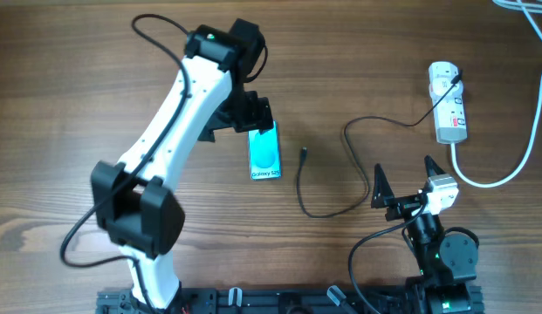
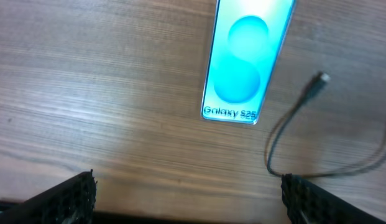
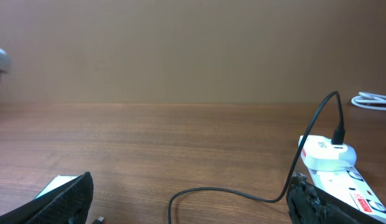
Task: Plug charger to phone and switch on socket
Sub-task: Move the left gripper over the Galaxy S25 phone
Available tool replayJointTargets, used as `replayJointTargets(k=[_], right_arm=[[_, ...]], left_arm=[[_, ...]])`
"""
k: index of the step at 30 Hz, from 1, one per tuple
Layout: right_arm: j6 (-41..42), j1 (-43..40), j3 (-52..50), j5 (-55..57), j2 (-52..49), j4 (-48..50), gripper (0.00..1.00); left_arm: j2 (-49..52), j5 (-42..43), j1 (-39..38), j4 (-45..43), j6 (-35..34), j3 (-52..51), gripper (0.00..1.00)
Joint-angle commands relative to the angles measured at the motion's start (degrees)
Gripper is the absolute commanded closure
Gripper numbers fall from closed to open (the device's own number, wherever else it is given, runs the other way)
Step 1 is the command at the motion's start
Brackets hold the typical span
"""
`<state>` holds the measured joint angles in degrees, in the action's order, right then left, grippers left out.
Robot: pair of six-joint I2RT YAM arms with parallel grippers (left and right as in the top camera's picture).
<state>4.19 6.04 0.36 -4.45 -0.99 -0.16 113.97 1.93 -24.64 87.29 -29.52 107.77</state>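
Three views, each w/ something the others lack. Overhead alone gives the full layout. The left claw (image 1: 253, 118) is spread wide over the phone (image 1: 265, 155), at the end away from its lettering. The right claw (image 1: 401, 167) is spread too, holding nothing, near its own base and well apart from the phone. The charger (image 1: 303, 157) has its connector lying on the table (image 1: 61, 105) just beside the phone's right edge, not touching. Its cable loops round, passes just beside a right-claw finger, then runs up to the socket (image 1: 449, 109) at far right.

Left wrist cam adds close detail: the white strip reads "Galaxy S25", the screen is cyan, and there's a clear gap btwn connector & phone. The finger pads sit in the bottom corners. The phone lies beyond them, nearer the pad at picture right, w/ no contact.

Right wrist cam shows the socket side-on by the finger at picture right. A black plug stands in its rounded end and red marks show on top. Switch position: can't tell. A pale corner shows behind the other finger, too little to identify.
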Motion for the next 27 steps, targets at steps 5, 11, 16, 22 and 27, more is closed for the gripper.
replayJointTargets(k=[5, 11, 16, 22, 27], right_arm=[[-0.8, -0.3, -0.1, 0.7, 0.6, 0.2, 0.0], [-0.8, -0.3, -0.1, 0.7, 0.6, 0.2, 0.0], [-0.8, -0.3, -0.1, 0.7, 0.6, 0.2, 0.0], [-0.8, -0.3, -0.1, 0.7, 0.6, 0.2, 0.0], [-0.8, -0.3, -0.1, 0.7, 0.6, 0.2, 0.0]], left_arm=[[3.0, -1.4, -0.7, -7.4, -1.0, 0.9, 0.0], [3.1, -1.4, -1.8, -11.3, -0.3, 0.2, 0.0], [3.2, -1.4, -2.9, -13.6, 0.8, -1.2, 0.0], [3.2, -1.4, -3.1, -16.1, 0.8, -4.5, 0.0], [3.2, -1.4, -3.1, -18.2, 0.8, -7.6, 0.0]])
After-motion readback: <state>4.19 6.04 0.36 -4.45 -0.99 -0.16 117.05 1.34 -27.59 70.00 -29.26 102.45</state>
